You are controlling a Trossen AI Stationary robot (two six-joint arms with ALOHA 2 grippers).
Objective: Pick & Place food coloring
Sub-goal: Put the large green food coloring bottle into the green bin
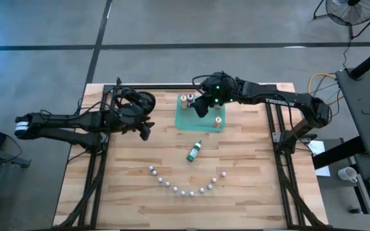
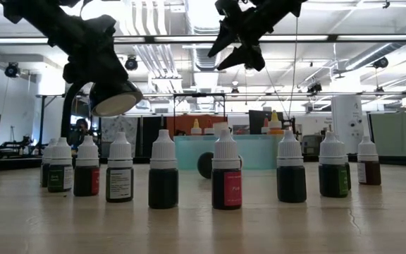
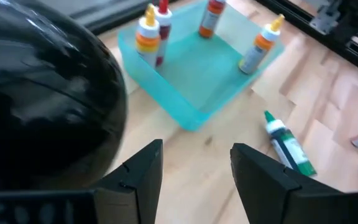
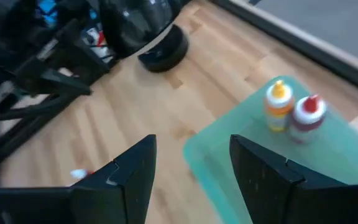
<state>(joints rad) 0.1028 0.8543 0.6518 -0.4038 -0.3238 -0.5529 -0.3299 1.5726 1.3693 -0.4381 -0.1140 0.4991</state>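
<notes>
Wooden slat table (image 1: 127, 192); workshop beyond, perhaps shelving.

A: Where does the high view sit?
B: Overhead, looking straight down on the whole surface (image 1: 127, 192). The low view sits at surface height, close behind the small bottles, facing twelve o'clock.
A: And the wrists?
B: Both look down close; all four share the green tray (image 1: 201, 122).

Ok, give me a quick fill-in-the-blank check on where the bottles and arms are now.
1. The green-capped bottle lies on its ____ on the table.
2. The tray holds ____ upright bottles.
3. The right gripper hovers over the ____.
4. The small bottles form a ____ row.

Answers: side; four; tray; curved
</notes>
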